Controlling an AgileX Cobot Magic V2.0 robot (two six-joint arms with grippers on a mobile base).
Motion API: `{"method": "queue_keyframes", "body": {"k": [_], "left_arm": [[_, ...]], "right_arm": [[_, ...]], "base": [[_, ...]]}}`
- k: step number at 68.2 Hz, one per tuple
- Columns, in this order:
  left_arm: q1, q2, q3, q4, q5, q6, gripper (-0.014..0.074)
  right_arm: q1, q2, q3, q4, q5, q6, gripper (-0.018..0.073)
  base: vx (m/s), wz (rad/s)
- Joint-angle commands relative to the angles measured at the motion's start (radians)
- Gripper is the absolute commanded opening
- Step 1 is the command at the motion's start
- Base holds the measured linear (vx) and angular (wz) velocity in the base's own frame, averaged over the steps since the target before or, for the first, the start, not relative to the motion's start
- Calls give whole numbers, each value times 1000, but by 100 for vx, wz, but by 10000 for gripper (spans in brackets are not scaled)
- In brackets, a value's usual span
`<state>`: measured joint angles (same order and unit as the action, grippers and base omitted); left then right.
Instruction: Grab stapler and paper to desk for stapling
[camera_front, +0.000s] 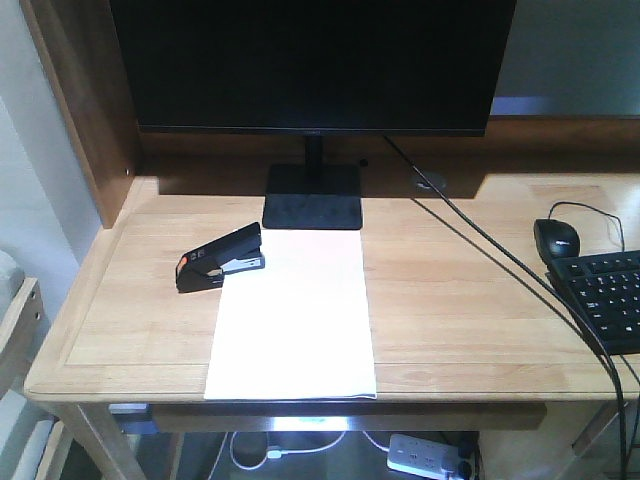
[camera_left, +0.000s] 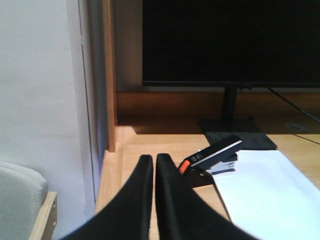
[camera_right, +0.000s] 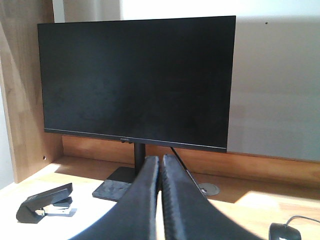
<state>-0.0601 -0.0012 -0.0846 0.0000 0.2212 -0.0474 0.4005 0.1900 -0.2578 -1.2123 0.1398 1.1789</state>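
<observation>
Stapler (camera_front: 222, 258) sits left of centre on the desk (camera_front: 460, 300), its front end touching the top-left corner of the paper (camera_front: 292, 315). Paper runs from the monitor base (camera_front: 313, 198) to the desk's front edge. Bare wood between the left rim and the stapler, and between paper and keyboard (camera_front: 605, 300). Mouse (camera_front: 557, 238) and cables crowd the right side. Left gripper (camera_left: 154, 165) clenched, empty, short of the stapler. Right gripper (camera_right: 160, 165) clenched, empty, facing the monitor (camera_right: 137, 80).

closed right gripper (camera_right: 161, 160) faces monitor (camera_right: 137, 82); stapler (camera_right: 46, 202) lies lower left.
</observation>
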Motion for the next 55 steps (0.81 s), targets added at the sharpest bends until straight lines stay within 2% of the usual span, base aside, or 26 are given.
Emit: {"method": "queue_keyframes", "body": {"k": [1,9,55], "left_arm": [[11,-28,52,17,-167,-2,-6],[14,-28,123,11,-246,-2,-6],[11,-28,120,7,-234,-2,-6]], "right_arm": [[-3,9,-27,-21,-20,-3,-10],[-3,9,-27,-21,-20,-3,-10],[-3,10,-27,-24,-19,-3,-10]], "base": [[0,0],[0,0],[0,0]]}}
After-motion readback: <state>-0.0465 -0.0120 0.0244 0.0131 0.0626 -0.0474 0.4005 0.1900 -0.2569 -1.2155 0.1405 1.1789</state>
